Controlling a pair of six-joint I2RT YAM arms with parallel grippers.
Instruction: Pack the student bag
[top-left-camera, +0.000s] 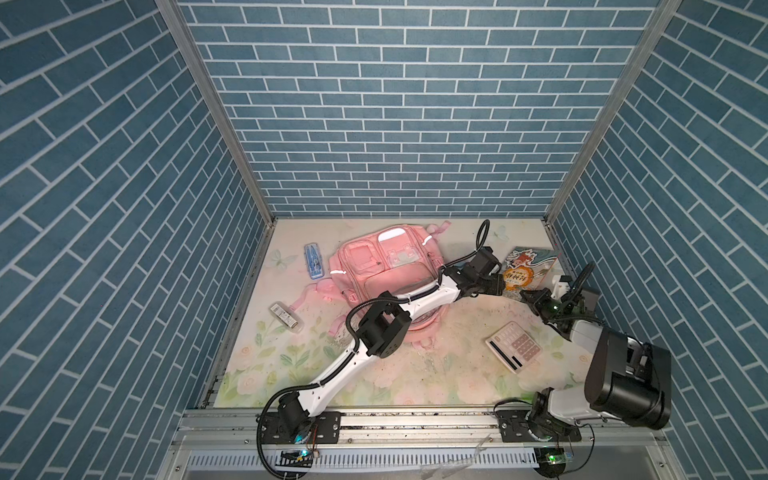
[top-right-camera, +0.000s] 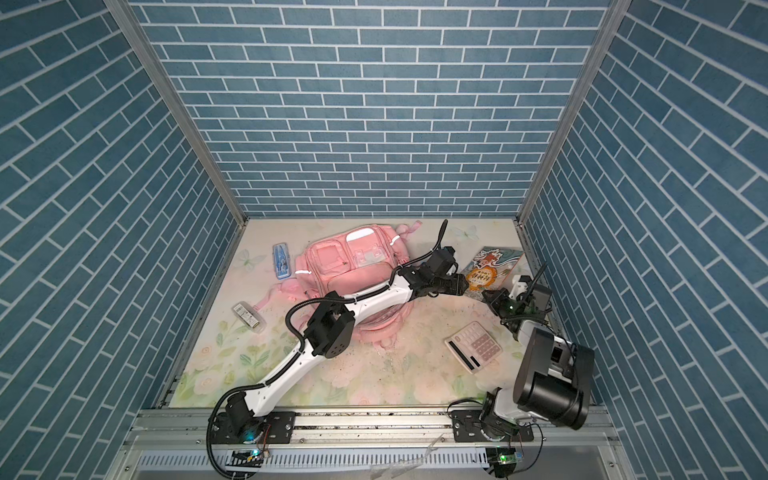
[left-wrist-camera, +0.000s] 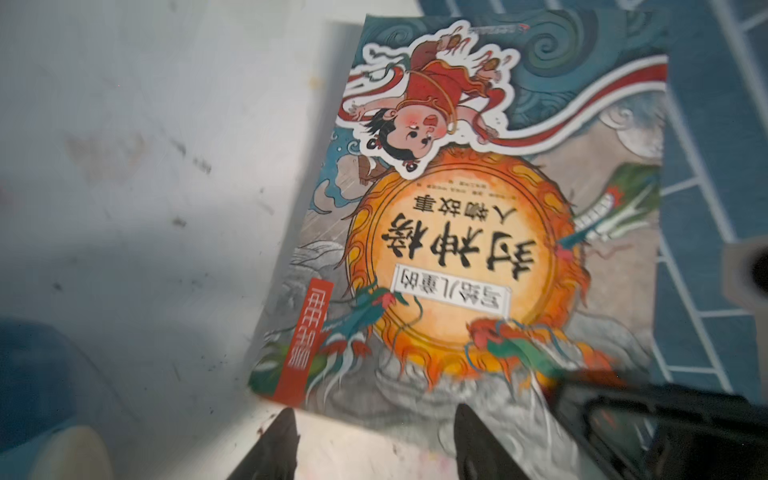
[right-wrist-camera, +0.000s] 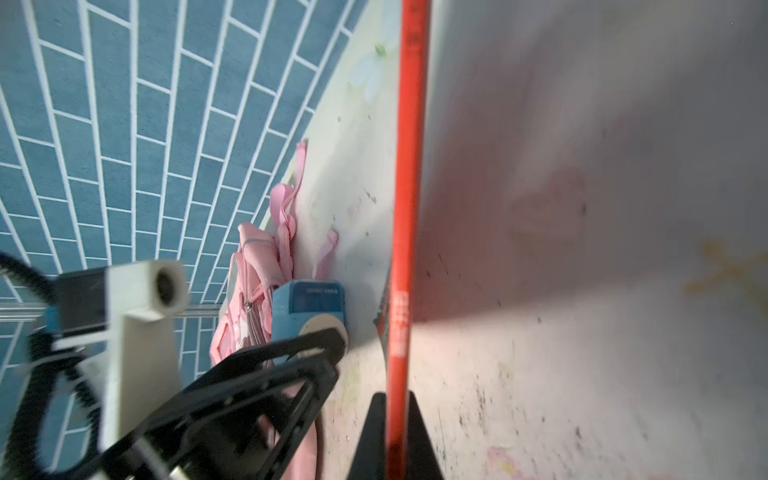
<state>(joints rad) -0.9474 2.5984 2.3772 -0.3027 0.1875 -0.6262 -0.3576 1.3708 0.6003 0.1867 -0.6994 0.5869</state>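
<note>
- the student bag (top-left-camera: 374, 270) lies flat on the bench (top-left-camera: 436, 374) toward the rear middle, front pockets up. the left arm's forearm stretches across its near side.
- the book (top-left-camera: 528, 266) sits at the rear right, near the side wall and apart from the bag.
- the right tool (right-wrist-camera: 397, 419) is clamped tight on the book's thin red spine edge, with a finger pressed on each side.
- the left tool (left-wrist-camera: 376, 424) has its jaws wide apart and holds nothing. the book's near edge lies just ahead of its fingertips.
- risk 1: the pinch is on 1 edge only, so once lifted the book's weight may swing it about the fingers or pull it free.
- risk 2: the cover or pages may fan open if only part of the thickness is caught. i cannot tell how much is.
- risk 3: the 2 tools are very close together at the book, so a small misjudged move could knock them together or jar the book loose.
- risk 4: the left arm over the bag may block the way in, and the soft bag may sag shut with nothing holding it open.
</note>
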